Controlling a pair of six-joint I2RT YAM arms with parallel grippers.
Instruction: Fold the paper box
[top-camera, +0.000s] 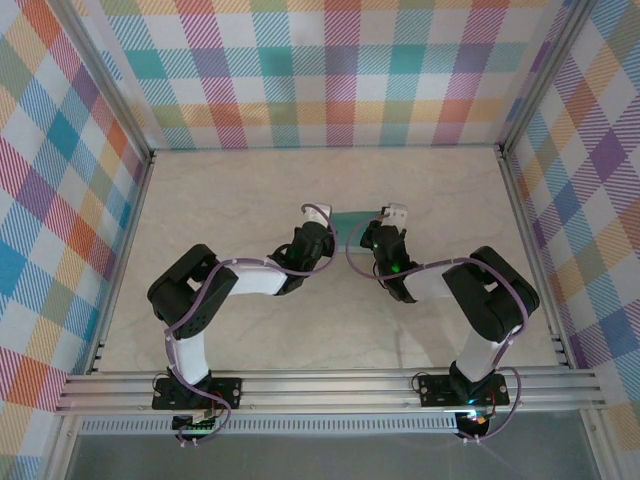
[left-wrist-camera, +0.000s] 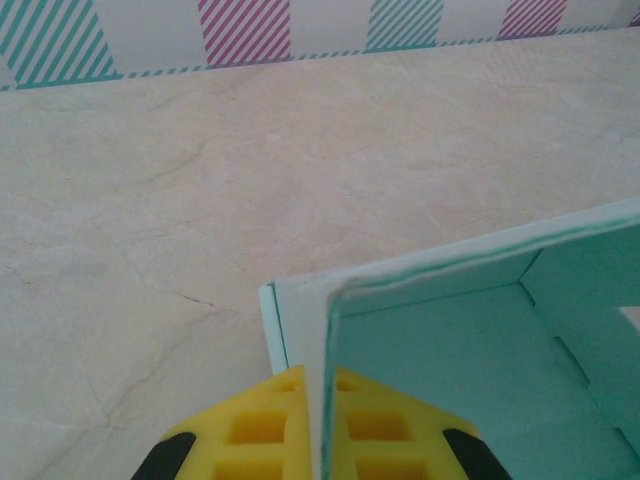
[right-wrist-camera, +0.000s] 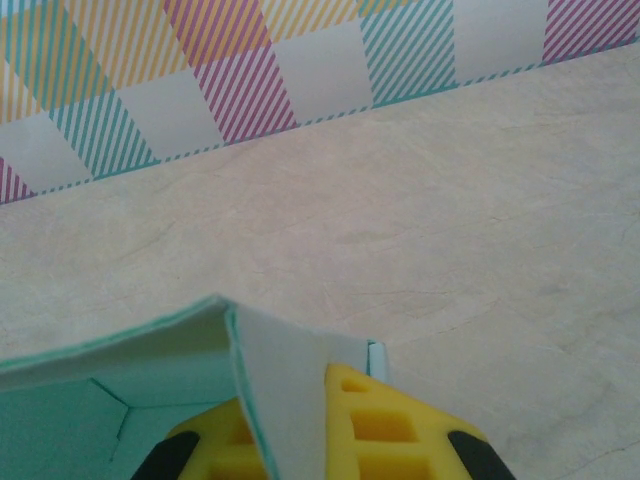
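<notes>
The pale mint-teal, thin card paper box (top-camera: 352, 218) sits on the pale, marble-patterned surface (top-camera: 230, 190) just above the middle of the top external view, in the gap between the tips of the two arms. The left gripper (top-camera: 318, 214) meets its left end and the right gripper (top-camera: 393, 214) its right end. Both black-and-white arms (top-camera: 250, 278) bend inward from their bases at the bottom of the frame.

In the left wrist view, the left gripper's yellow waffle-patterned fingers (left-wrist-camera: 250, 430) sit at the bottom centre, closed tight on an upright wall of the box, whose thin card edge runs up between them. To the right of that wall the hollow inside of the box is visible, with a floor and a further side wall in the lower right of the frame. Another card layer stands just left of the pinched wall.

In the right wrist view, the right gripper is clamped in the same way at the bottom centre. A pale card panel rises between its yellow fingers, and the teal interior of the box lies in the lower left of the frame.

Pastel plaid walls (top-camera: 300, 70) enclose the surface on three sides. A silver metal rail (top-camera: 330, 385) along the bottom carries the arm bases.
</notes>
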